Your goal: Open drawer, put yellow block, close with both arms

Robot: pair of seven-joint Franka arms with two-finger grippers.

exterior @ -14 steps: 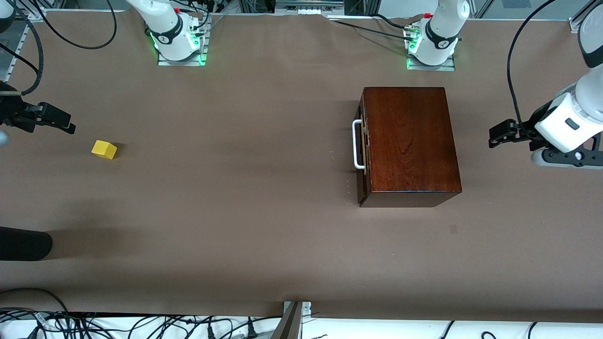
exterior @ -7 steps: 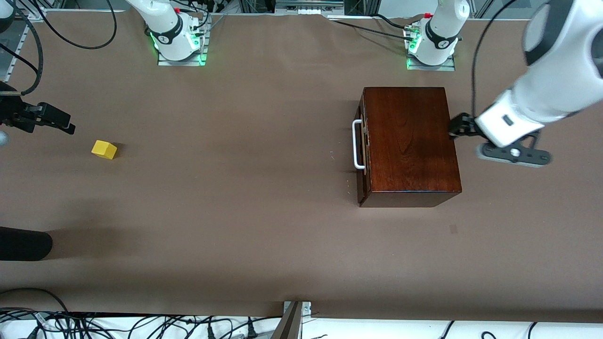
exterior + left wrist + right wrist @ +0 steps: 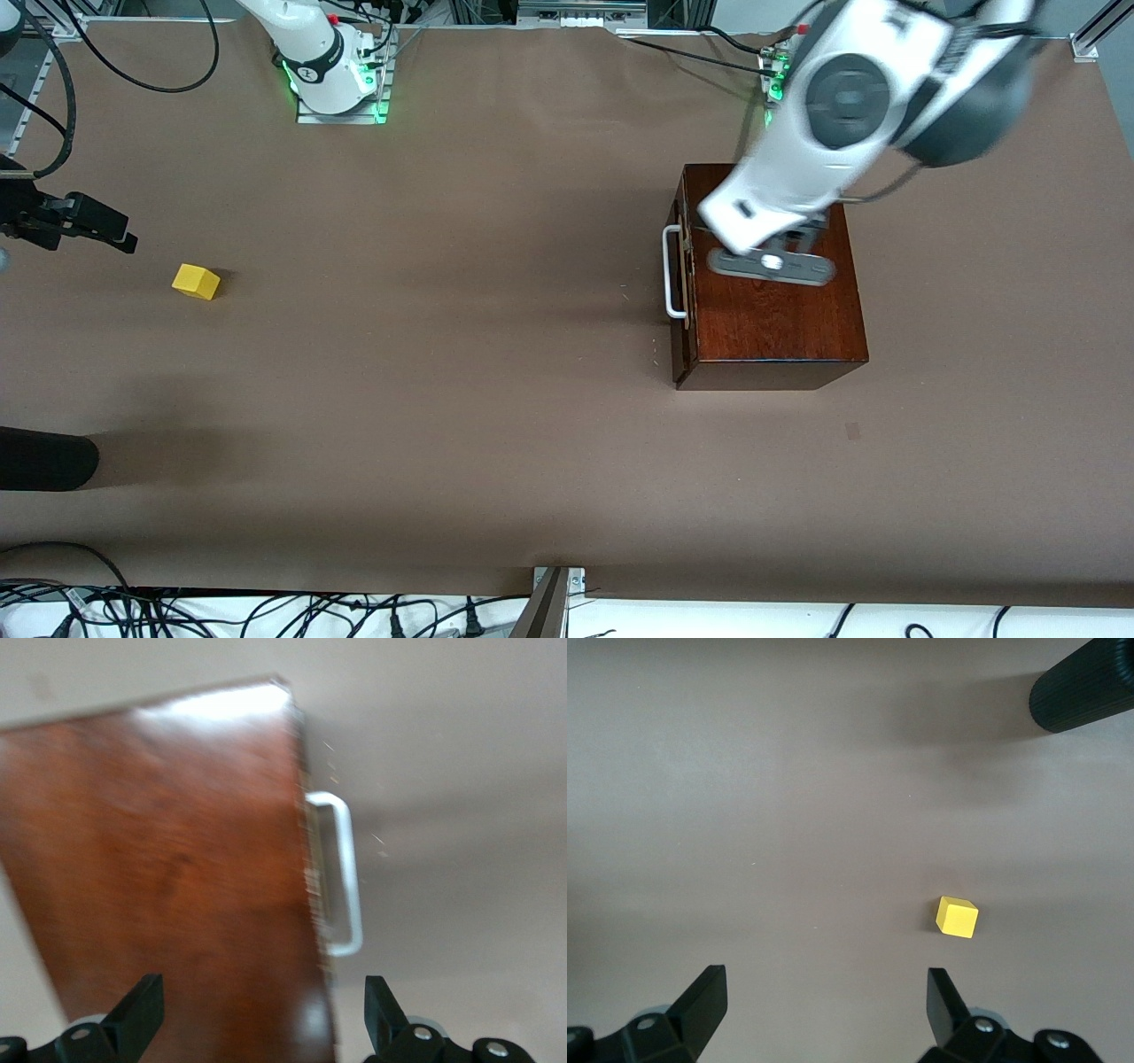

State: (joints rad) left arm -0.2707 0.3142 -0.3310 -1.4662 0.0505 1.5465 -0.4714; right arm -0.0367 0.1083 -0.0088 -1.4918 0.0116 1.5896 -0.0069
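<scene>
Jaws spread wide, the left gripper is hanging over the shut drawer of the box. Toward the right arm's edge of the table, the right gripper is hovering spread near the yellow block.

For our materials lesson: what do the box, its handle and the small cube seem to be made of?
Box: looks like dark varnished wood, with visible grain and a glossy shine.
Handle: smooth white bar, metal or plastic; unclear which.
Yellow block: matte, evenly coloured, perhaps painted wood or plastic.
</scene>
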